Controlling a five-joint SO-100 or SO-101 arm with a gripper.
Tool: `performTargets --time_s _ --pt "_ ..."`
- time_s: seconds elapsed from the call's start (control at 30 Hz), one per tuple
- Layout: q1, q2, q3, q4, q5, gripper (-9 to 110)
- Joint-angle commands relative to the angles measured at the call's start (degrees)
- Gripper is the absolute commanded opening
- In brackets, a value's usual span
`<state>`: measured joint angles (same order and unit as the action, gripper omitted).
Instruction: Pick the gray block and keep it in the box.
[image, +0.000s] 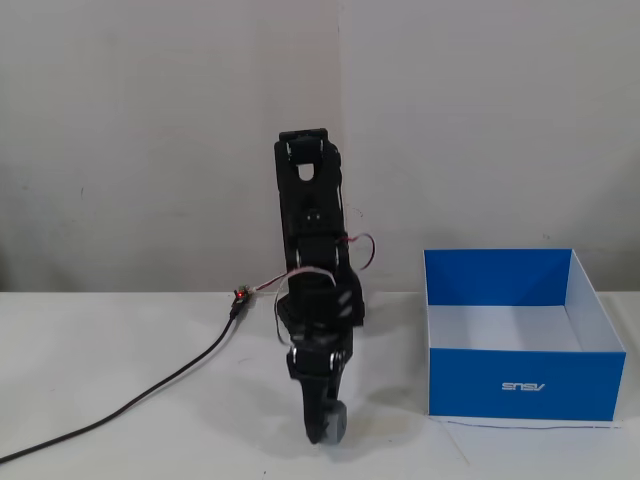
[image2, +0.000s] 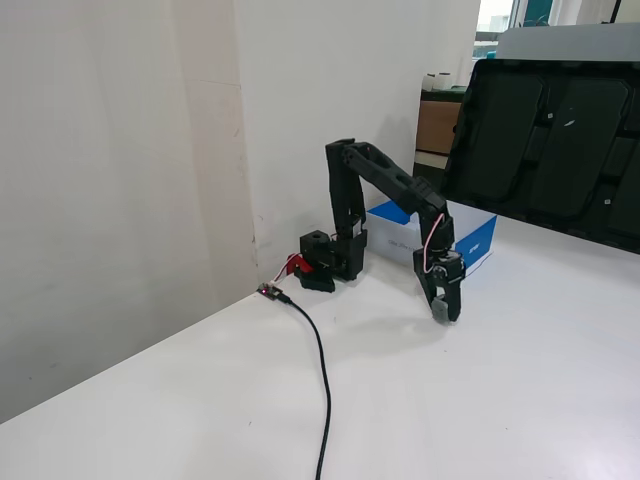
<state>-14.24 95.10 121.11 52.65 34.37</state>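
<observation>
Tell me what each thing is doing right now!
Small gray plastic block: pinched in the tool, just off the table.
Black two-finger tool: shut on the block, pointing down.
Bright blue cardboard box: open on top, nothing inside.
Black cable: lying loose on the white table.
</observation>
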Motion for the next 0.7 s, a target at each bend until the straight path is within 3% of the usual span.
performTargets --time_s 0.0,0.2,0.67 --pt "-2.37 13.8 -6.59 2.46 -2.46 6" --pt "-9.76 23.55 -9.58 7.47 -6.59 5" --pt "-36.74 24.17 -18.28 17.58 -6.42 5"
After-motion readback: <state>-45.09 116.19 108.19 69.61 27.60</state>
